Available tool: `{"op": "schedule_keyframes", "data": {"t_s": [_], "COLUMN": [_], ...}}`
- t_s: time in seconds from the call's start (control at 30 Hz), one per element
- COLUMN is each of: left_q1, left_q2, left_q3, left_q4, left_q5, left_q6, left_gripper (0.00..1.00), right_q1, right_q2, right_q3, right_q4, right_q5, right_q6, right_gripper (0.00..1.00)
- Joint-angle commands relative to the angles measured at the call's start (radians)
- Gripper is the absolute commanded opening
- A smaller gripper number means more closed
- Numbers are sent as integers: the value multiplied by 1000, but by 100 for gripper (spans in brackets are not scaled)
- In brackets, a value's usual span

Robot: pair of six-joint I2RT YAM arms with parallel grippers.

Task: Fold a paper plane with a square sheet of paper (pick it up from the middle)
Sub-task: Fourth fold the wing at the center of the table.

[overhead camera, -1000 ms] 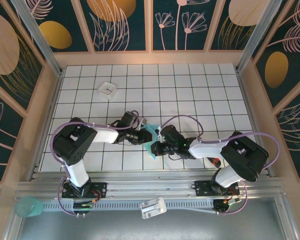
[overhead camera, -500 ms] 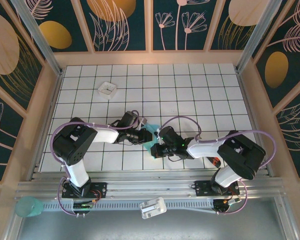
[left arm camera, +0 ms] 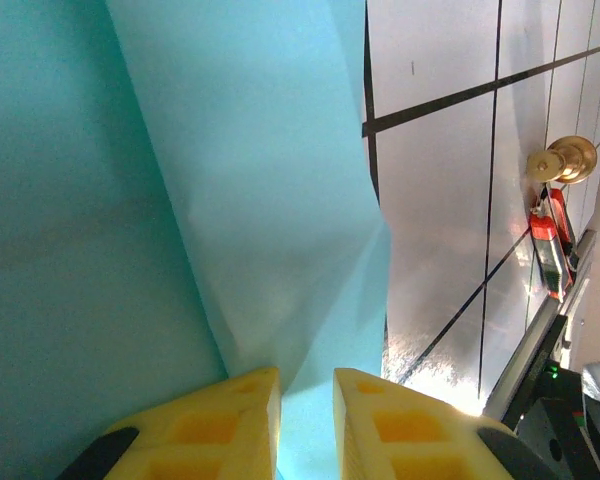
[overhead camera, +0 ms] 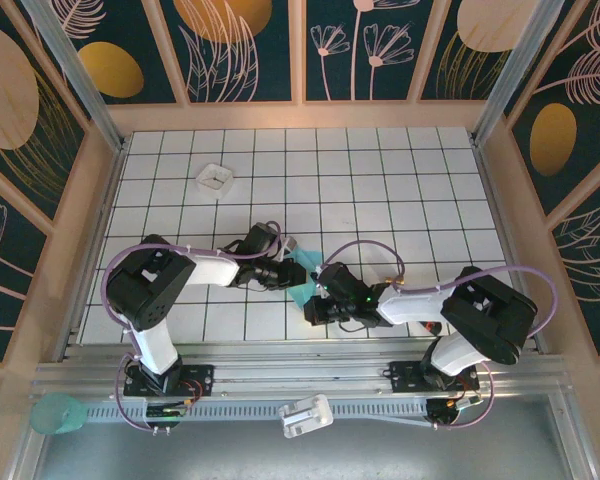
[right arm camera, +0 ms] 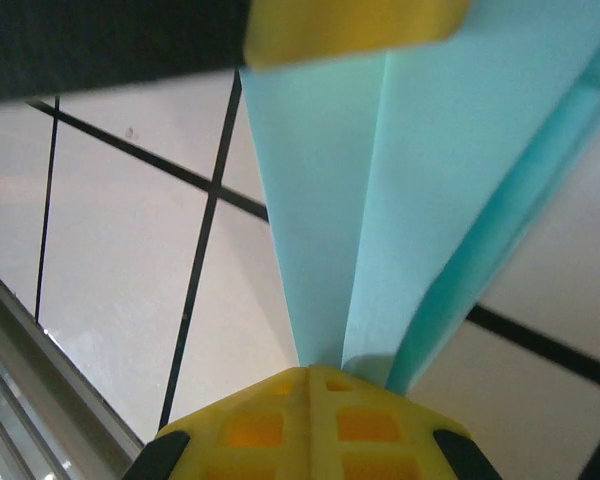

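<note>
Sinking toward the near edge of the white gridded desk, the right claw has come lower and closer to the front rail than a second ago, and its arm lies flatter. It stays clamped shut on the narrow end of the half-folded turquoise-blue paper plane, whose layered creases fan away from it in the right wrist view. The left claw has barely shifted; its jaws stand narrow, resting part open over the paper. The plane sits between the two claws, low over the desk; whether it touches I cannot tell. This looks like a pull to sharpen a crease, with folding unfinished.
</note>
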Motion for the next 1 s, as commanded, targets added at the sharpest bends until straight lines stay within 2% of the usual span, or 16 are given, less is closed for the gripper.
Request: {"op": "schedule_keyframes", "data": {"t_s": [0.0,0.2,0.37,0.97], "left_q1": [7,8,6,6], "left_q2": [31,38,42,32], "left_q3": [9,11,15,27], "left_q4": [-45,-49,-46,-41], "left_q5": [-62,-64,-63,-47], "left_q6": [32,35,34,29], "left_gripper": [23,23,23,24], "right_q1": [37,29,-16,-54], "right_q2": [-35,-106,-150,0], "right_q3": [-72,-72,-62,-50], "right_q4": [-121,-91,18,52], "right_q5": [-21,-25,-70,-57], "right_q6": [51,40,65,61], "right_gripper": [0,0,0,0]}}
